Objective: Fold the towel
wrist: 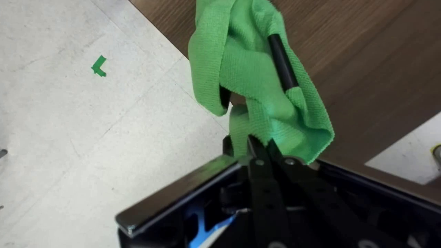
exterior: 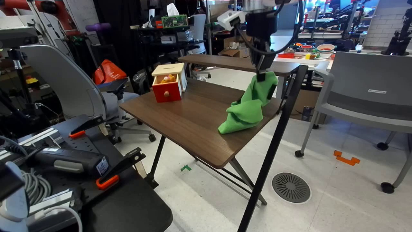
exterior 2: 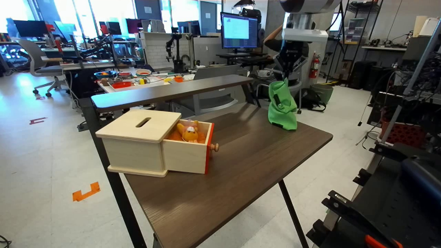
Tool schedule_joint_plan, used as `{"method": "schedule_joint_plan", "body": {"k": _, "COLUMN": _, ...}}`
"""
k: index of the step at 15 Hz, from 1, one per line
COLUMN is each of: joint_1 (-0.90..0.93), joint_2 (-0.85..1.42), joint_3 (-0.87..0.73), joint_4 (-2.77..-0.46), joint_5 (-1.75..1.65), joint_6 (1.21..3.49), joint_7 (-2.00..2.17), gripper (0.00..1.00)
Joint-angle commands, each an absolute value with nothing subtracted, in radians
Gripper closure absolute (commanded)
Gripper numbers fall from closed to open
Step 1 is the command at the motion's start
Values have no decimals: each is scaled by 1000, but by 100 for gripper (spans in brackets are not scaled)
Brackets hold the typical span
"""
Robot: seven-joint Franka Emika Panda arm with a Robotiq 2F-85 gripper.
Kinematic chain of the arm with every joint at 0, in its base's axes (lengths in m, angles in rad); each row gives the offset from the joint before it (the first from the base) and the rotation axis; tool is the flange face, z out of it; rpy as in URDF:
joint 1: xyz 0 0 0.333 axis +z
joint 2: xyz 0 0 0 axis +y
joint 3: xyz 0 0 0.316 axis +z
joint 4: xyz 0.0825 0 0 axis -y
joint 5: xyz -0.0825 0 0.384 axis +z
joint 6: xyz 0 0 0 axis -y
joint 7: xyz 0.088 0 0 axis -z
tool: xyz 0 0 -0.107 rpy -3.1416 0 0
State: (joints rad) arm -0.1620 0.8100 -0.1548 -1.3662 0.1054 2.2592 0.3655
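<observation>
Our end effector (wrist: 263, 142) pinches the towel (exterior: 245, 115) at its top; we expect it light and floppy, best taken by a corner.

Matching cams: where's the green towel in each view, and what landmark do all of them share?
In an exterior view: green towel right of centre, around mid-height.
In an exterior view: green towel right of centre, a little above mid-height.
In the wrist view: green towel upper middle, from the top edge down to the pincer.
Shared landmark: the brown tabletop, also in an exterior view and the wrist view.
</observation>
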Motion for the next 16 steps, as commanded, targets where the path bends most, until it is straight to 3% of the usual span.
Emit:
{"method": "schedule_joint_plan", "body": {"k": 1, "joint_1": -140, "joint_2": 721, "joint_3": -151, "joint_4": -1410, "joint_5": 112, "joint_6": 2263, "joint_7": 364, "gripper": 100}}
{"method": "schedule_joint_plan", "body": {"k": 16, "joint_1": -50, "joint_2": 675, "joint_3": -79, "joint_4": -1657, "joint_5": 105, "joint_6": 2267, "joint_7": 293, "gripper": 100}}
